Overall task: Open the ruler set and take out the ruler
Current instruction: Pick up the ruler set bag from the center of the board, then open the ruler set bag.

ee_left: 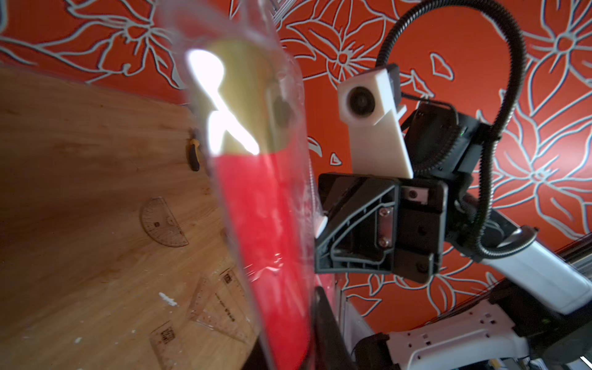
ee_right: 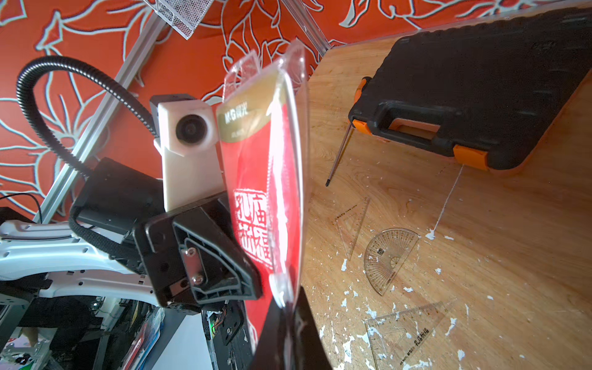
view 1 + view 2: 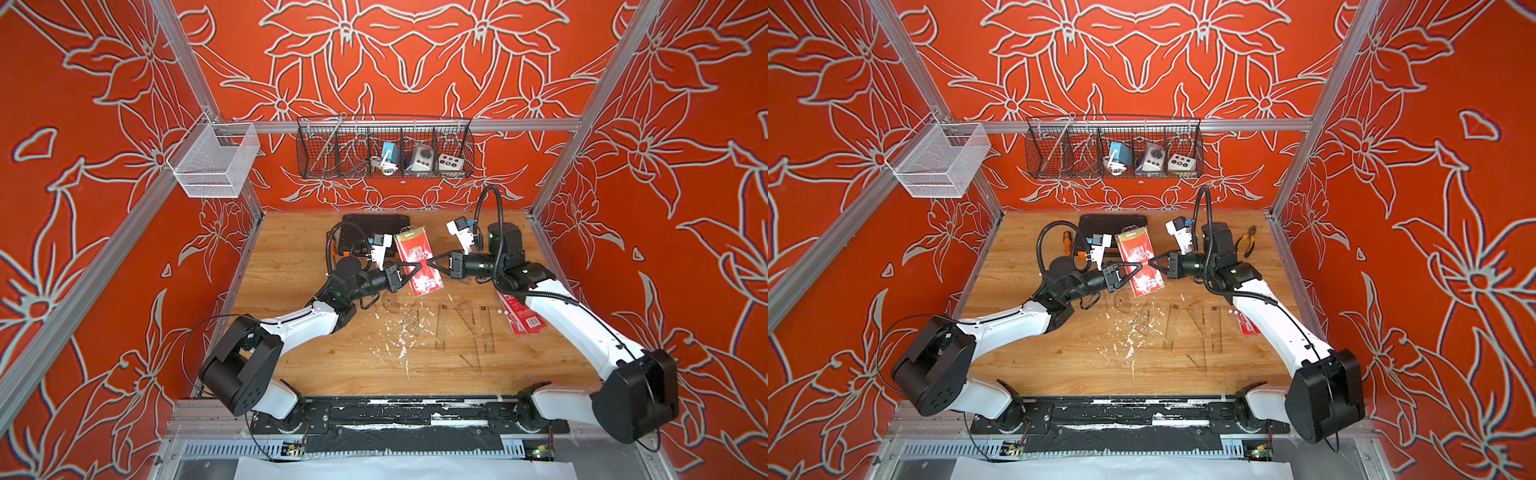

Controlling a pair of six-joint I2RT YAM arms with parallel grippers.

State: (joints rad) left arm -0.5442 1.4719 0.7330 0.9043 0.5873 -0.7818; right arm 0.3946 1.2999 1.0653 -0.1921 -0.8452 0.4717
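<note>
1. Top views both have the left end effector (image 3: pixel 419 263) clenched on the ruler set (image 3: pixel 409 248), pinching it around mid-pack.
2. Right end effector (image 3: pixel 430 262) is clamped on the same pack from the opposite side, its tips nearly meeting the left's.
3. So the pack's held up between the two, standing on edge above the desk (image 3: pixel 332 374), per the wrist views.
4. Down below the end effectors, a clear protractor (image 2: pixel 388 256) and set square (image 2: pixel 397 336) lie loose on the desk.
5. Past the end effectors, away from the arm bases, sits a black tool case (image 2: pixel 480 80).
</note>
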